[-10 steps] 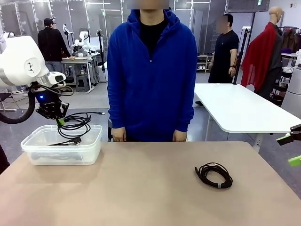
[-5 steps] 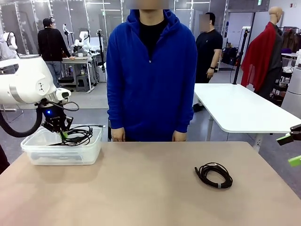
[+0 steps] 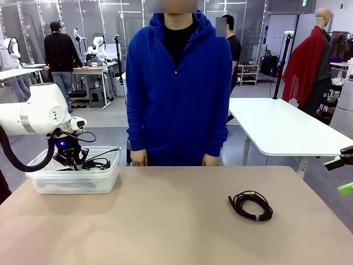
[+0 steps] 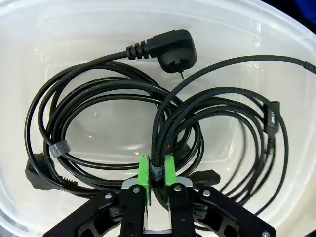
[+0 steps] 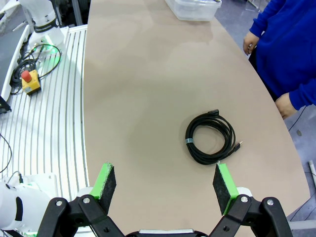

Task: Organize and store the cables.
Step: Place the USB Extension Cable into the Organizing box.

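Front view: the left gripper (image 3: 73,159) dips into a clear, round-cornered plastic tub (image 3: 107,178) on the tan table (image 3: 165,232). A loose round coil (image 3: 251,205) of thin black cable lies well apart, toward the right.

Left wrist view: green pads (image 4: 143,173) flank a braided cord (image 4: 222,106) at its wrap band; pinching or freed, I cannot tell. Beneath it loops a smooth, rubbery power cord (image 4: 74,98) with an angled plug (image 4: 170,47).

Right wrist view: the right gripper (image 5: 163,185) hangs with jaws spread wide and empty above the matte table, the coil lying beyond its fingertips.

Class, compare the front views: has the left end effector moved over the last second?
Yes. The left end effector has come down into the clear container, holding its braided cable.
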Controlling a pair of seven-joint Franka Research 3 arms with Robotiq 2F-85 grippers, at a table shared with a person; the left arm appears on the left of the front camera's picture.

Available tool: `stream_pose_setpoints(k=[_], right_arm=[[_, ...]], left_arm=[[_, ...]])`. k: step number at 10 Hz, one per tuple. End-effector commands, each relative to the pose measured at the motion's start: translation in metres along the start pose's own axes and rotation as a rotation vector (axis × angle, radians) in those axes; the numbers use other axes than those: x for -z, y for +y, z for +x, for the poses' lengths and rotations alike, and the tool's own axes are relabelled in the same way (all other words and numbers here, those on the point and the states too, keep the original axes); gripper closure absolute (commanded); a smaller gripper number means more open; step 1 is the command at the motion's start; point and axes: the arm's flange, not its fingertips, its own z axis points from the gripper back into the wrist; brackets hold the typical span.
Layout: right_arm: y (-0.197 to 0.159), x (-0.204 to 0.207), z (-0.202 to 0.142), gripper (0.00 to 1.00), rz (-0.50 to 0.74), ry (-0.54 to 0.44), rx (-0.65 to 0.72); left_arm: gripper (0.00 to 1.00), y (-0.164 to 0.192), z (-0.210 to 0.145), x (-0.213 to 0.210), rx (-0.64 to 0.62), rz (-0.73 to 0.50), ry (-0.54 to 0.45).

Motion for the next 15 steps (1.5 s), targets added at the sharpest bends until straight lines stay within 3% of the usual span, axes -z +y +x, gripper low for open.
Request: stream_pose_setpoints(k=[1, 6, 12, 13, 14, 15], right_arm=[[0.001, 0.001, 0.000, 0.00, -0.001, -0.008, -0.004], [0.001, 0.001, 0.000, 0.00, -0.001, -0.008, -0.004], [0.001, 0.001, 0.000, 0.00, -0.001, -0.008, -0.004], [0.001, 0.001, 0.000, 0.00, -0.001, -0.008, -0.004], [0.001, 0.001, 0.000, 0.00, -0.001, -0.008, -0.004], [0.001, 0.001, 0.000, 0.00, -0.001, -0.008, -0.004]], left_arm=[[0.61, 0.002, -0.004, -0.010, -0.021, -0.009, -0.024], [0.01, -0.001, -0.012, -0.025, -0.010, 0.010, -0.039], [0.00, -0.004, -0.013, -0.034, 0.004, 0.026, -0.057], [0.00, -0.007, -0.010, -0.033, 0.125, 0.013, -0.049], [0.00, -0.004, -0.004, -0.033, 0.014, 0.002, -0.046], [0.00, -0.004, -0.004, -0.033, 0.014, 0.002, -0.046]])
